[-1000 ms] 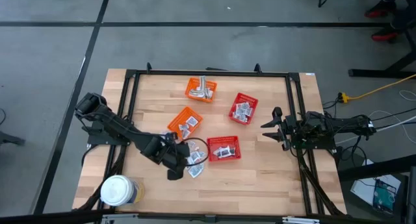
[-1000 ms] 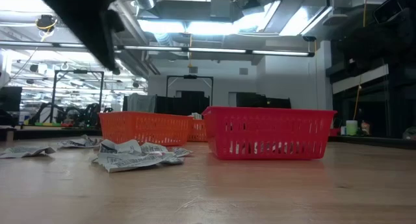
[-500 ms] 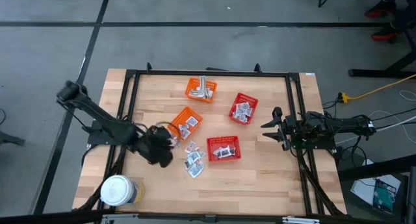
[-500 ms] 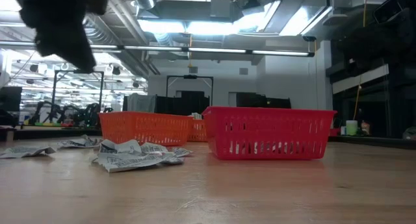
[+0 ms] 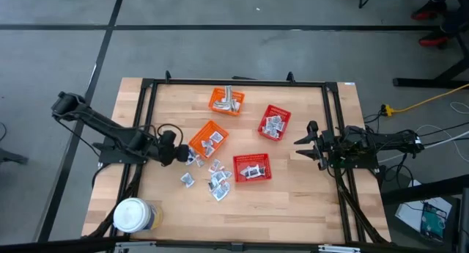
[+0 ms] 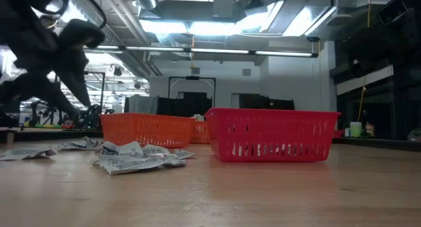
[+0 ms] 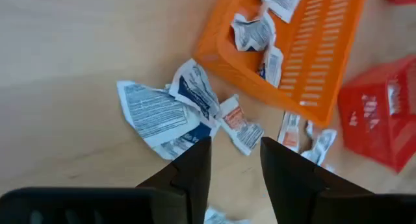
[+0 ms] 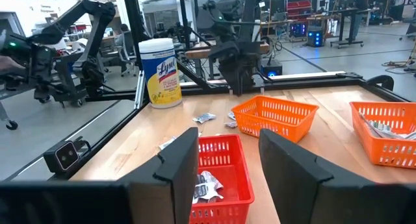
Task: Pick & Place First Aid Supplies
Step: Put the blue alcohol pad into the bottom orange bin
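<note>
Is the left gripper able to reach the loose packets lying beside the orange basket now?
Probably yes. The left gripper is open just above the loose packets, and nothing lies between them; the orange basket stands to one side.

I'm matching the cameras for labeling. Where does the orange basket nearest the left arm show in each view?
High view: orange basket, table middle-left.
Low view: left of centre.
Left wrist view: upper right.
Right wrist view: centre.
Shared landmark: the red basket beside it.
</note>
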Controlling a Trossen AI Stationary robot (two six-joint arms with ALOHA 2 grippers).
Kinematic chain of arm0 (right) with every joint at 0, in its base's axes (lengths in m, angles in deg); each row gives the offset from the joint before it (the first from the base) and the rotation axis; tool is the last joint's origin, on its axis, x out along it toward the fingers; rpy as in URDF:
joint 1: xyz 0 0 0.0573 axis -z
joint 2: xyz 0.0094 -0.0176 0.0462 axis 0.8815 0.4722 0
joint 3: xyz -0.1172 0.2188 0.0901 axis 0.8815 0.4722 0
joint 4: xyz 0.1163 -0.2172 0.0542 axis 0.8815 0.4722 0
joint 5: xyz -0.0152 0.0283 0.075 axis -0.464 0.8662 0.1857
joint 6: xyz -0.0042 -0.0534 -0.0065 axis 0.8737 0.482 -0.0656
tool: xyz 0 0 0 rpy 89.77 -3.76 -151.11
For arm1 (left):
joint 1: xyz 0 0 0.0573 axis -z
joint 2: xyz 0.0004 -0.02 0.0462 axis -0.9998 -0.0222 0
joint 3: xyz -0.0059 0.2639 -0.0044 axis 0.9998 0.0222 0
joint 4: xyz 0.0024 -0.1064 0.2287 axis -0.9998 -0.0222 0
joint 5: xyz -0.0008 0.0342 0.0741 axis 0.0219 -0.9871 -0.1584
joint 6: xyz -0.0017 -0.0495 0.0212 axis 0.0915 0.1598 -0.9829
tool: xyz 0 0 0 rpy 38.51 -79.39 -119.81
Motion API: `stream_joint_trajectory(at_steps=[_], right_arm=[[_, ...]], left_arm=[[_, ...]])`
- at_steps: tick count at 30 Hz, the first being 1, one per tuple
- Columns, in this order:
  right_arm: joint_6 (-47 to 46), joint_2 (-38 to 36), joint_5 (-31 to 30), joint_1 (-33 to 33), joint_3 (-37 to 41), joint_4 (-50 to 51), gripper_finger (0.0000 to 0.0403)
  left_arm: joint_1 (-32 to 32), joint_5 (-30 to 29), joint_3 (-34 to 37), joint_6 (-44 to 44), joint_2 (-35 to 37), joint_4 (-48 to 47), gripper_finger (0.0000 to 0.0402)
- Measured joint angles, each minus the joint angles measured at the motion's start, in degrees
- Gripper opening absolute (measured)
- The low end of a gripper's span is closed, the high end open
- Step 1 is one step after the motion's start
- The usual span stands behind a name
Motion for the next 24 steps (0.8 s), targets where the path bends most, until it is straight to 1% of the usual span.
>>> stream_joint_trajectory(at_steps=[4, 7, 11, 16, 24], right_arm=[[0.0, 0.0, 0.0, 0.0, 0.0, 0.0, 0.0163], [0.0, 0.0, 0.0, 0.0, 0.0, 0.0, 0.0163], [0.0, 0.0, 0.0, 0.0, 0.0, 0.0, 0.0163], [0.0, 0.0, 0.0, 0.0, 0.0, 0.0, 0.0163], [0.0, 0.0, 0.0, 0.0, 0.0, 0.0, 0.0163]], left_arm=[[-3.1, 3.8, 2.9, 2.9, 0.0, 3.0, 0.0137], [-5.2, 4.7, 3.7, 3.6, -0.2, 3.3, 0.0143], [-8.0, 4.8, 3.8, 2.1, -0.2, 3.6, 0.0146], [-12.5, 10.1, 3.8, -1.9, -0.2, 3.6, 0.0144], [-19.0, 14.4, 3.8, -6.4, -0.6, 3.8, 0.0143]])
